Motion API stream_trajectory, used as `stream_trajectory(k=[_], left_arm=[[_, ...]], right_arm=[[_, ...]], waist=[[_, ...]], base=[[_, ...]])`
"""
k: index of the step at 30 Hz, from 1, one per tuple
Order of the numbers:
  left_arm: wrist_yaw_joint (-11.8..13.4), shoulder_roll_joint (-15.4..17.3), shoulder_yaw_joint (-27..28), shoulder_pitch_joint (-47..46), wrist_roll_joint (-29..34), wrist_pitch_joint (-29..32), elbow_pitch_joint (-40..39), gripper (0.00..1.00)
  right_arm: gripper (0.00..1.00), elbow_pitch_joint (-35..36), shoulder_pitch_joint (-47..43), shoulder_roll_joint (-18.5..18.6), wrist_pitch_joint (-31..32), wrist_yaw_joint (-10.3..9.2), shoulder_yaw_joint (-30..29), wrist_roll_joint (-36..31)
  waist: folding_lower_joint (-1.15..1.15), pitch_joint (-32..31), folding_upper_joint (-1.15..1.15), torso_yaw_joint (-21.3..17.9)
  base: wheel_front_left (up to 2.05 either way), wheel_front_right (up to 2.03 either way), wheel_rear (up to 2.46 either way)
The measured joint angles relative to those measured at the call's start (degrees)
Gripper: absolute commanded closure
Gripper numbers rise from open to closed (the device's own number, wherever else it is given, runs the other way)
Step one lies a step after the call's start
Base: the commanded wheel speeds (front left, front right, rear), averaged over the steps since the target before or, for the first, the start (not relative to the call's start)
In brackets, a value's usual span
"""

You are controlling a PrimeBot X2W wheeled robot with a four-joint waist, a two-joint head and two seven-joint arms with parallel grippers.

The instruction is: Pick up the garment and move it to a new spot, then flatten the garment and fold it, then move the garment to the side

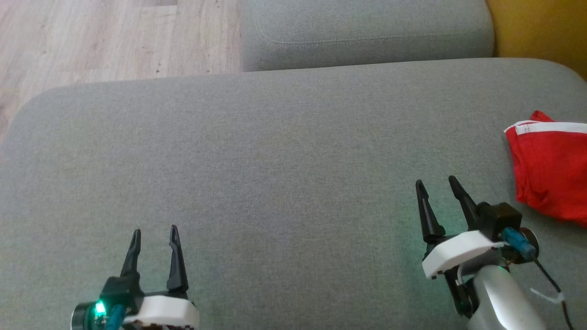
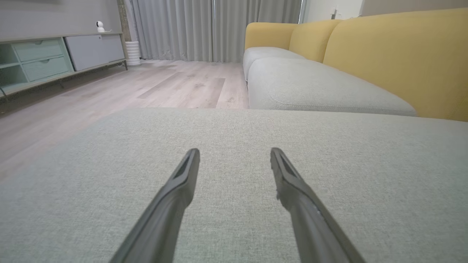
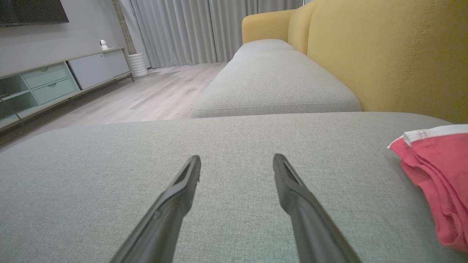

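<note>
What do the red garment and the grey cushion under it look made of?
Garment: thin, soft matte cloth, perhaps jersey; it creases in limp folds. Cushion: matte woven upholstery; a coarse weave shows in the wrist views.

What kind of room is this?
Most likely a home living room: a grey-and-yellow sofa, a low cabinet with drawers, and floor-length curtains.

- Grey fabric sofa seat (image 1: 275, 160) with mustard-yellow backrest (image 2: 395, 54).
- Pale wood-plank floor (image 2: 146, 84) beside it.
- Grey curtains (image 2: 204, 29) hang to the floor.
- Low cabinet (image 2: 47, 58) with pale green drawers along a grey wall (image 3: 36, 40).
</note>
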State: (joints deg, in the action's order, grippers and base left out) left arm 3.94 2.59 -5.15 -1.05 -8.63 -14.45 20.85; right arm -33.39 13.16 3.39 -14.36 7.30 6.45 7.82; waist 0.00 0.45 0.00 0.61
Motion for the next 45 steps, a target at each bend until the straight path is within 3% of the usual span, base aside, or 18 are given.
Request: stream_trajectory(k=[6, 7, 14, 45], left_arm=[[-1.6, 0.0, 0.8, 0.2, -2.1, 0.0, -0.5, 0.0], [-1.6, 0.0, 0.9, 0.2, -2.1, 0.0, -0.5, 1.0], [-1.7, -0.2, 0.9, 2.6, -3.6, 0.9, 3.7, 1.0], [-4.0, -0.2, 2.8, 2.2, -23.8, 5.9, 1.5, 1.0]], right_arm=[[0.0, 0.5, 0.1, 0.0, 0.0, 0.0, 0.3, 0.0], [1.0, 0.4, 0.1, 0.0, 0.0, 0.0, 0.3, 0.0], [1.0, -3.6, -4.6, 0.0, 0.8, 0.0, 0.3, 1.4], [1.0, 1.8, -4.5, -0.1, 5.8, 0.0, -3.3, 22.4]], waist=[[0.0, 0.3, 0.0, -0.4], [0.0, 0.3, 0.0, -0.4], [0.0, 0.3, 0.0, -0.5], [0.0, 0.1, 0.0, -0.5]], base=[[0.0, 0.0, 0.0], [0.0, 0.0, 0.0], [0.0, 0.0, 0.0], [0.0, 0.0, 0.0]])
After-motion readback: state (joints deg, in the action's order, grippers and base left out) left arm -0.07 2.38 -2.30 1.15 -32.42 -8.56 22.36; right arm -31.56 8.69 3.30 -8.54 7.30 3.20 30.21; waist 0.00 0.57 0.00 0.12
